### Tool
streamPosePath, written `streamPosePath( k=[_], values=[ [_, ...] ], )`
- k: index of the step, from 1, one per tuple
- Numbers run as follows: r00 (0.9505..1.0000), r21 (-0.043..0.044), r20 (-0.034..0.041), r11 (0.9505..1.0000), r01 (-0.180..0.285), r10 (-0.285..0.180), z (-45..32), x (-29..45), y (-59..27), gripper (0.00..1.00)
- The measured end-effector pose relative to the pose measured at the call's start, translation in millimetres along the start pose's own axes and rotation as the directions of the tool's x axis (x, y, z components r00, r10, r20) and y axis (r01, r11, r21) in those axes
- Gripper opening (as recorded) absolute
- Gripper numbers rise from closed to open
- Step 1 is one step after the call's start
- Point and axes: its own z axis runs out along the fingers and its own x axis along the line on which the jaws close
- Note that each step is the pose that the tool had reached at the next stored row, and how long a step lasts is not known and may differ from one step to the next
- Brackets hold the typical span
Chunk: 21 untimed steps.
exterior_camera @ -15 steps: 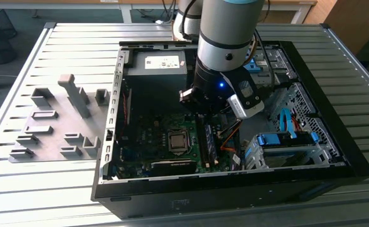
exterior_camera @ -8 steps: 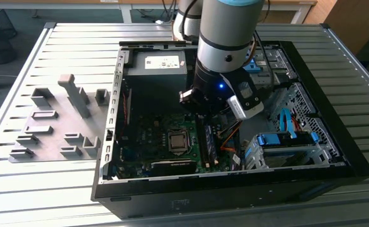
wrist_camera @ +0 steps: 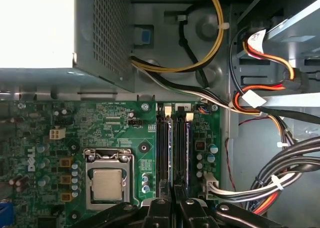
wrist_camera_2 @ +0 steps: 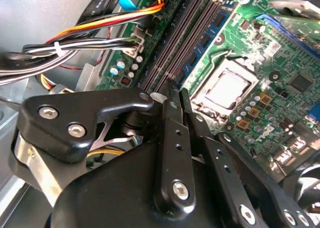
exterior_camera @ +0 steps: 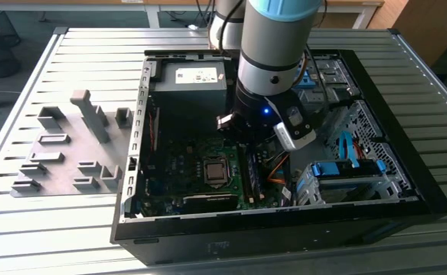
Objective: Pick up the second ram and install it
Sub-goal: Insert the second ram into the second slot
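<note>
Closest in, the gripper (wrist_camera_2: 175,90) reaches down into the open computer case (exterior_camera: 143,114). Its jaws are drawn narrow, with only a thin gap between the tips. The tips rest at the memory slots (wrist_camera_2: 172,42), which run along the motherboard (wrist_camera_2: 280,62) edge nearest the cable bundle (wrist_camera_2: 100,27).

In the second wrist view the second ram (wrist_camera_2: 207,37) runs straight out from between the tips. It is a blue-green board with small dark chips, standing edge-up in the slot line on the side of the CPU socket (wrist_camera_2: 225,90). The jaws appear to pinch it, though the contact itself is hidden behind the fingers (wrist_camera_2: 170,138).

By that reading, pick-up is done and the stick has been carried to its slot. What cannot be told is whether it is pressed fully home. The white slot latches (wrist_camera: 167,109) show at the far end of the slots, but whether they have closed on the stick is unclear. A neighbouring slot, on the side away from the CPU, already holds another stick.

Farther off in the exterior view, the arm (exterior_camera: 273,57) stands over the middle of the case. The power supply (exterior_camera: 193,80) sits at the case's far end, and the blue drive-bay clips (exterior_camera: 346,168) sit at the exterior view's right. The case lies on a slatted table (exterior_camera: 78,51), and a grey fixture plate (exterior_camera: 63,154) sits toward the table's edge on the exterior view's left.
</note>
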Motion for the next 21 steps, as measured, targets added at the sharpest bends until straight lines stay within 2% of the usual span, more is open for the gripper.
streamPosePath(
  k=[8,16,21],
  values=[
    [1.0000,-0.0004,-0.0001,1.0000,0.000,0.000,2.4,0.0,-0.3,0.14],
    [1.0000,0.0000,-0.0019,1.0000,0.001,-0.001,11.1,0.1,-0.2,0.14],
    [1.0000,0.0001,-0.0033,1.0000,0.001,-0.001,13.8,0.0,-0.3,0.14]
  ],
)
